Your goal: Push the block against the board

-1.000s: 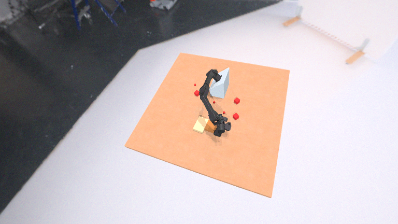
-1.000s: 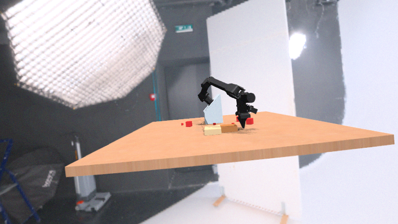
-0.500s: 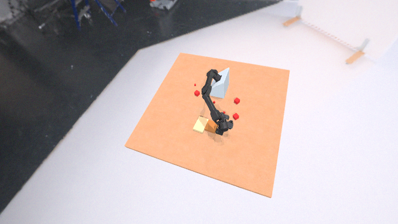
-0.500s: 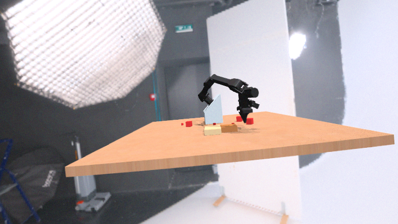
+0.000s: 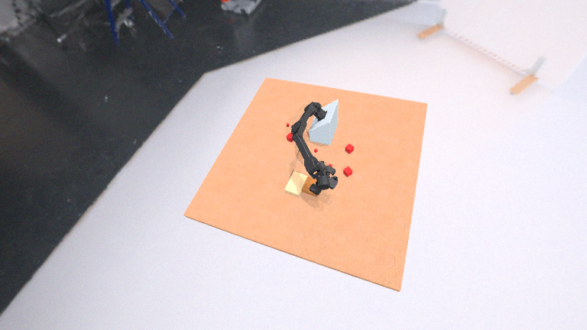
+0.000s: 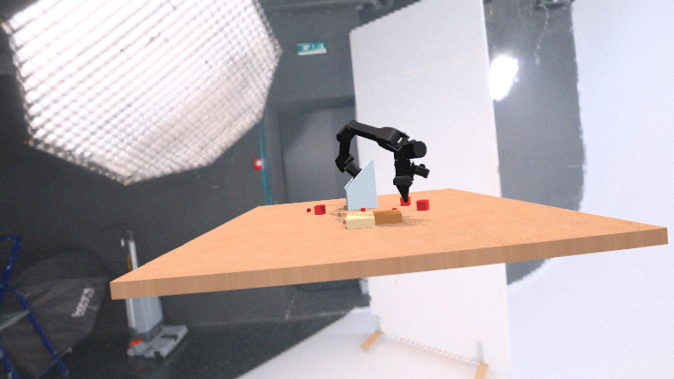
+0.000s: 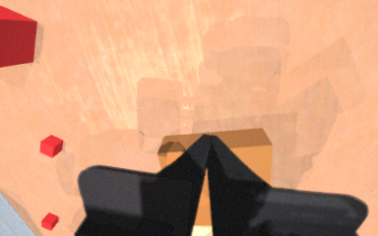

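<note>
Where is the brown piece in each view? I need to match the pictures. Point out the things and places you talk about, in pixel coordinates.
Brown piece (image 5: 306, 186) (image 6: 387, 217) (image 7: 263, 164), by view:
Top: a little below the picture's centre, partly covered.
Exterior: below and right of centre, in plain sight.
Wrist: lower middle, partly covered.
Shared landmark: the cream piece (image 5: 294, 184) (image 6: 360, 222) (image 7: 202, 230), left of it in top and exterior, a pale sliver at the bottom edge in wrist.

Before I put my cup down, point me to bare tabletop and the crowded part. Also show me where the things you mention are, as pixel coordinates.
Bare: the stretch between the yellow piece (image 5: 294, 183) (image 6: 360, 221) and the table's near edge, and right of the two larger red cubes (image 5: 349, 148) (image 5: 348, 171). Crowded: around the pincer (image 6: 405, 200) and brown block (image 6: 388, 216).
</note>
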